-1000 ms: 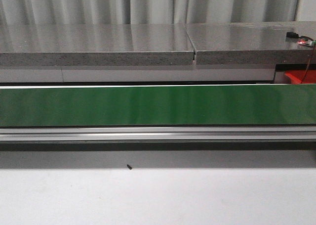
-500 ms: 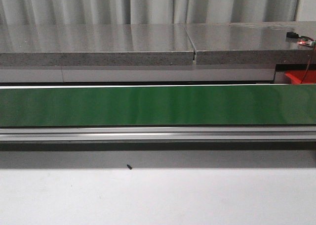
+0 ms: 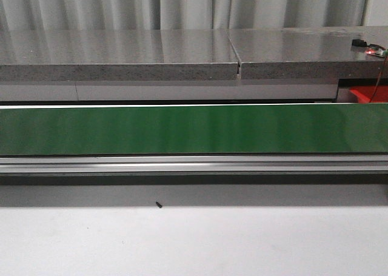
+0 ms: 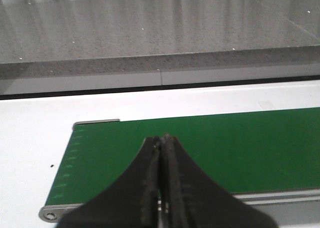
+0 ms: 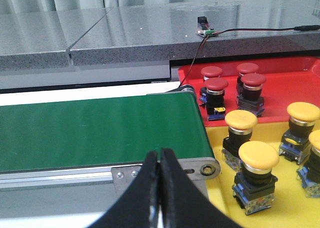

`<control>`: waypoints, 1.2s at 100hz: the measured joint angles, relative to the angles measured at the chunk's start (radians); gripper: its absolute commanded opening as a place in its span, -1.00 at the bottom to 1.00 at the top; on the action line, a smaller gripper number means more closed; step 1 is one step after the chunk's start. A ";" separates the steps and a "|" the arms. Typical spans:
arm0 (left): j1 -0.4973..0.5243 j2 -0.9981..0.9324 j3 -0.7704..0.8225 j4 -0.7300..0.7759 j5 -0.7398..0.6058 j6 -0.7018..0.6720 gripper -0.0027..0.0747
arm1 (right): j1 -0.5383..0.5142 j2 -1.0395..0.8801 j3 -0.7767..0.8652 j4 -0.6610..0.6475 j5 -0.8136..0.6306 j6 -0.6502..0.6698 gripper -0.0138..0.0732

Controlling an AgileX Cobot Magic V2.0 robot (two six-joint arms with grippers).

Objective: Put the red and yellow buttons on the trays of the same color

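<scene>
Both the left gripper point(image 4: 161, 138) and right gripper point(image 5: 159, 155) sit pinched closed, empty. Belt point(image 3: 194, 129) looks bare, maybe. Red buttons point(image 5: 216, 85) and yellow buttons point(image 5: 258, 155) already fill the red tray point(image 5: 280, 85) and yellow tray point(image 5: 225, 203) beside the right gripper, so it should wait, then open wide before descending.

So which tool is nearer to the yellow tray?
The right. The right tool hangs over the belt end right beside the yellow tray. The left tool hangs over the belt's other end, with no tray in its view.

White table point(image 3: 194, 239) carries the green conveyor belt point(image 3: 194, 129) and a small dark speck point(image 3: 158, 205)
</scene>
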 measured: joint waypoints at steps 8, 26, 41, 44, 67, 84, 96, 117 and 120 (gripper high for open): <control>0.016 -0.042 0.041 0.005 -0.030 0.000 -0.98 | 0.000 0.000 0.000 0.000 0.000 0.000 -0.83; 0.020 -0.155 0.111 0.007 -0.048 0.000 -0.98 | 0.000 0.000 0.000 0.000 0.000 0.000 -0.83; 0.020 -0.237 0.187 -0.006 -0.089 0.000 -0.98 | 0.000 0.000 0.000 0.000 0.000 0.000 -0.83; 0.020 -0.254 0.203 -0.011 -0.098 0.000 -0.98 | 0.000 0.000 0.000 0.000 0.000 0.000 -0.83; 0.020 -0.341 0.289 -0.034 -0.144 -0.066 -0.98 | 0.000 0.000 0.000 0.000 0.000 0.000 -0.83; 0.020 -0.343 0.289 -0.023 -0.114 -0.109 -0.98 | 0.000 0.000 0.000 0.000 0.000 0.000 -0.83; 0.020 -0.343 0.289 -0.020 -0.112 -0.097 -0.98 | 0.000 0.000 0.000 0.000 0.000 0.000 -0.83; 0.020 -0.343 0.289 -0.019 -0.112 -0.080 -0.98 | 0.000 0.000 0.000 0.000 0.000 0.000 -0.83; 0.020 -0.343 0.289 -0.019 -0.112 -0.080 -0.98 | 0.000 0.000 0.000 0.000 0.000 0.000 -0.83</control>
